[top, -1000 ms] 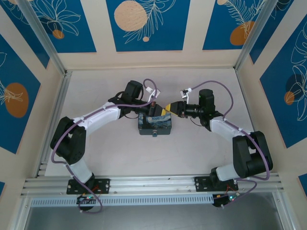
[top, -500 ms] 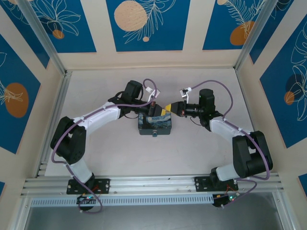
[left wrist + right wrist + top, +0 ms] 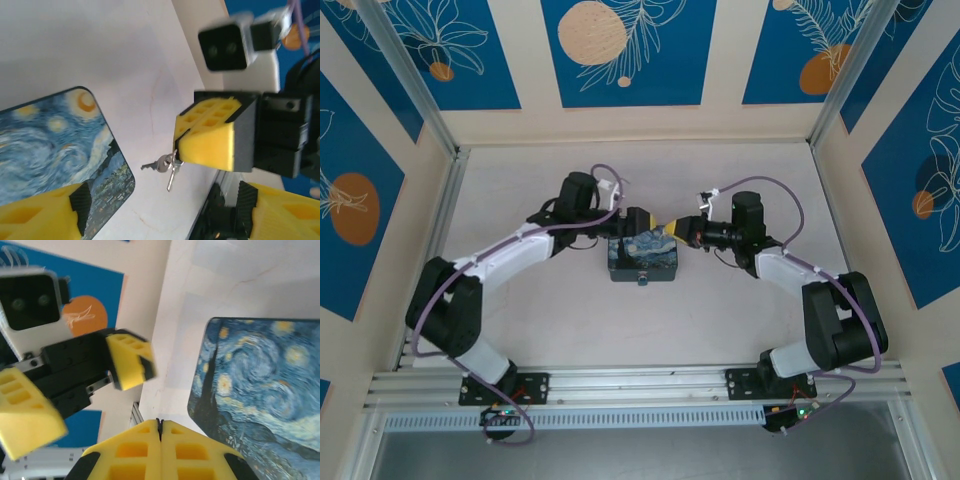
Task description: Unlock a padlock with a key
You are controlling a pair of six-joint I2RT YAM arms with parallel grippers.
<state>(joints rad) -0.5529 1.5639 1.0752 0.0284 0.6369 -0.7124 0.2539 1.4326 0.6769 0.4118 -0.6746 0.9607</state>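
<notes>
The left claw (image 3: 639, 218) stands wide open over the far edge of the painted tin (image 3: 642, 256), its yellow fingers (image 3: 42, 215) spread and holding nothing. The tin lies flat on the desk (image 3: 740, 310) in the middle. A tiny speck on the tin's near wall is probably the padlock (image 3: 642, 281), but it is too small to tell for sure.

Just right of the open claw hangs the key (image 3: 163, 164) - a thin metal sliver on a small ring, with what looks like a second key beside it. It is pinched at the very tip of the right claw (image 3: 176, 150), which is closed tight on it.

The key looks light, stiff and slick, and it swings freely on the ring, so it would likely twist in a loose pinch. The flat bow is the best place to hold it, leaving the blade free.

The two claws sit very near each other, and the tin's far edge is just beneath them - little room to turn without bumping fingers.
</notes>
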